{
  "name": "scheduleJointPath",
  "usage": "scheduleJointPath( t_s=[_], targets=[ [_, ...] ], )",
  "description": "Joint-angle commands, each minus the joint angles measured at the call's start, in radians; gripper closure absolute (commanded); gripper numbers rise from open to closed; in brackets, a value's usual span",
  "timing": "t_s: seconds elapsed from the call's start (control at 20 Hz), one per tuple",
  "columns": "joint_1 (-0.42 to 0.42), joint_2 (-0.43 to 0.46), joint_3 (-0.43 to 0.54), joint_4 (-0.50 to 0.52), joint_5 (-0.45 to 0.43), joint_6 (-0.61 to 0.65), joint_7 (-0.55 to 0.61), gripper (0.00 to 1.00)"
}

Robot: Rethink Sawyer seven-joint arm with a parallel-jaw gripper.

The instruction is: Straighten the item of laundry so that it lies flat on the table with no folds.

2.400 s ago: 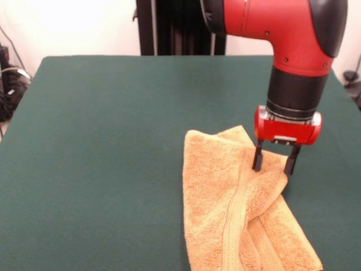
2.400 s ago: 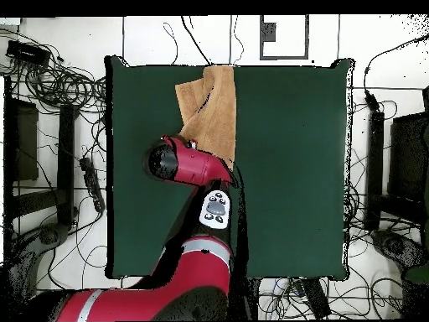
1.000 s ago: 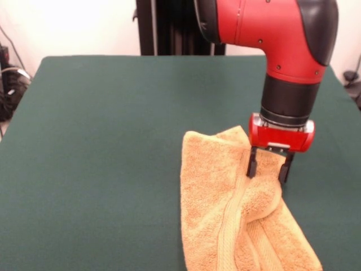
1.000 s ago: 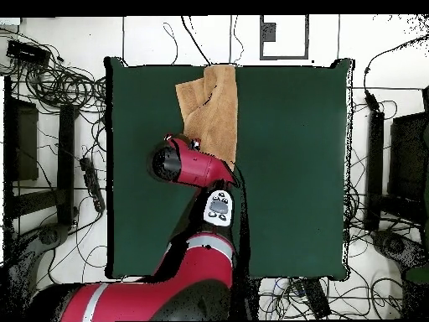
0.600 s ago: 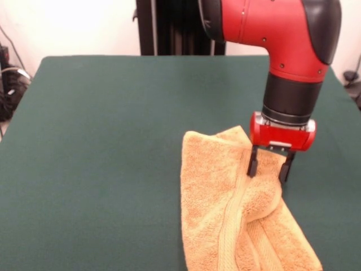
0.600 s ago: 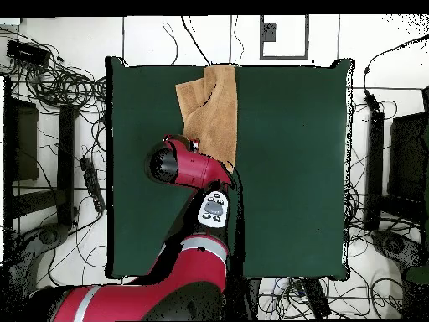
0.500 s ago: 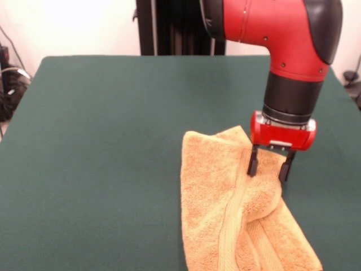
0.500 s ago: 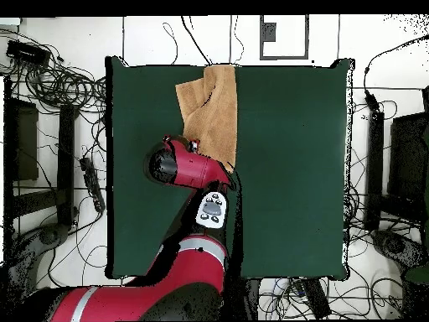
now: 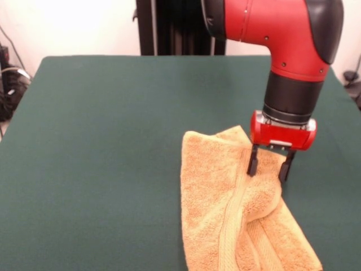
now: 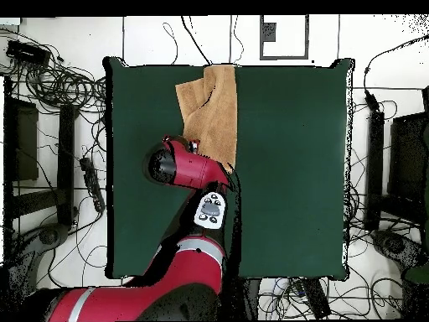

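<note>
The item of laundry [image 9: 234, 209] is an orange-tan terry towel lying crumpled at the front right of the table [image 9: 107, 141], with a long fold and a paler woven band running down its middle. My gripper [image 9: 268, 166] stands open over the towel's far right corner. Its two black fingers [image 9: 252, 164] straddle a raised fold of cloth, tips down at the fabric. In the overhead view the towel [image 10: 209, 109] lies at the table's [image 10: 293, 168] top edge, with the arm's red wrist covering its lower end and hiding the gripper.
The red and black arm [image 9: 282, 45] rises above the towel's right side. Cables and dark equipment [image 10: 50, 126] lie on the floor around the table. A wide stretch of green top [image 9: 96, 169] spreads left of the towel.
Over the span the gripper shifted slightly left with its fingers in the cloth, and the fold bunched a little. In the last half second nothing visibly moved.
</note>
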Motion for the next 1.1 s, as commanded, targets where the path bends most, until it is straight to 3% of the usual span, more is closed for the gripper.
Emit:
scheduleJointPath(
  t_s=[0.05,0.35,0.65,0.9,1.1],
  targets=[
    [0.012,0.105,0.048,0.047,0.050,-0.035,0.260,1.00],
    [0.005,0.102,0.058,0.052,0.043,-0.050,0.255,1.00],
    [0.048,0.113,0.003,0.035,0.058,-0.089,0.276,1.00],
    [0.044,0.094,-0.005,0.024,0.065,-0.019,0.254,1.00],
    [-0.016,-0.003,-0.043,-0.029,0.011,0.189,0.149,1.00]
  ],
)
